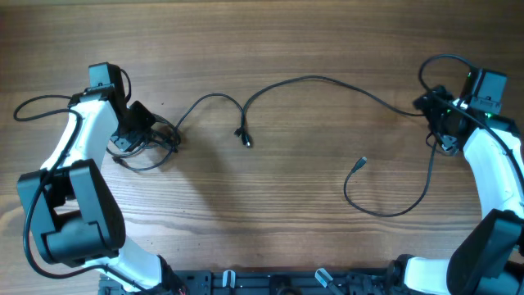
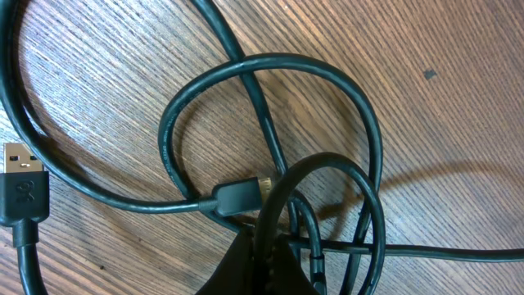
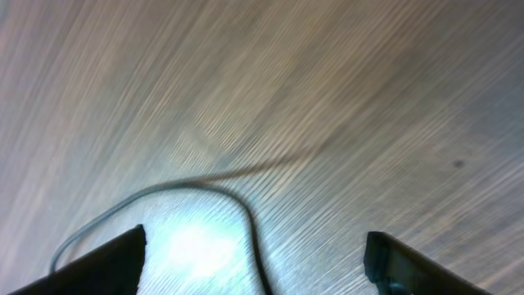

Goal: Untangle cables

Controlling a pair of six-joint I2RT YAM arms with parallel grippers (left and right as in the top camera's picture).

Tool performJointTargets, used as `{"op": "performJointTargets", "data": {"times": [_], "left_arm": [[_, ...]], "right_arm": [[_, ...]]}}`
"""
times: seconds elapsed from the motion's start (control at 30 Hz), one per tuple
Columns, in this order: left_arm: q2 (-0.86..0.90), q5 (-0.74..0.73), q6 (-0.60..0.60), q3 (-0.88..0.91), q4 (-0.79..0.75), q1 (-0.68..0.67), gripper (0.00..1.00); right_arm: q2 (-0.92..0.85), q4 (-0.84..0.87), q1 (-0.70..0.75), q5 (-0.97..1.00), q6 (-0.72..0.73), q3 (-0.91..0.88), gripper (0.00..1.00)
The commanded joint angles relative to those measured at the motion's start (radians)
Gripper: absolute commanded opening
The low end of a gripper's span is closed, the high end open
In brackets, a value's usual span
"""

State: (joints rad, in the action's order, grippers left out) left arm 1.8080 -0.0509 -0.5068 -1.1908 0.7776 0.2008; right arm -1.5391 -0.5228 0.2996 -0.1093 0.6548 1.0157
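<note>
The cables (image 1: pixel 315 78), thin black cords, are spread across the table (image 1: pixel 262 33). At the left, several loops are piled into an overlapping knot (image 1: pixel 147 146), where a flat USB plug (image 2: pixel 20 176) and a small gold-tipped connector (image 2: pixel 244 194) are seen. One long cord is arced rightward and curled back to a loose plug (image 1: pixel 360 165).

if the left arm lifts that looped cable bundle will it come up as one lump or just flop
Probably floppy: the looped cable lies in loose curves on the table, so it should sag from the left gripper. The loops cross one another, so they would likely drag up together.
</note>
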Motion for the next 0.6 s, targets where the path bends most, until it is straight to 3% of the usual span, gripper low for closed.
{"op": "performJointTargets", "data": {"times": [0.0, 0.3, 0.43, 0.57], "left_arm": [[0.019, -0.031, 0.006, -0.004, -0.003, -0.01, 0.04], [0.019, -0.132, 0.036, -0.004, -0.03, -0.014, 0.04], [0.019, -0.132, 0.073, -0.004, -0.045, -0.026, 0.04], [0.019, -0.132, 0.081, -0.004, -0.048, -0.035, 0.04]], "right_arm": [[-0.015, -0.024, -0.014, -0.109, -0.142, 0.007, 1.0], [-0.015, -0.12, -0.061, -0.09, -0.241, 0.038, 1.0], [-0.015, -0.298, -0.082, -0.038, -0.307, 0.208, 1.0], [-0.015, -0.397, -0.116, -0.195, -0.462, 0.373, 1.0]]}}
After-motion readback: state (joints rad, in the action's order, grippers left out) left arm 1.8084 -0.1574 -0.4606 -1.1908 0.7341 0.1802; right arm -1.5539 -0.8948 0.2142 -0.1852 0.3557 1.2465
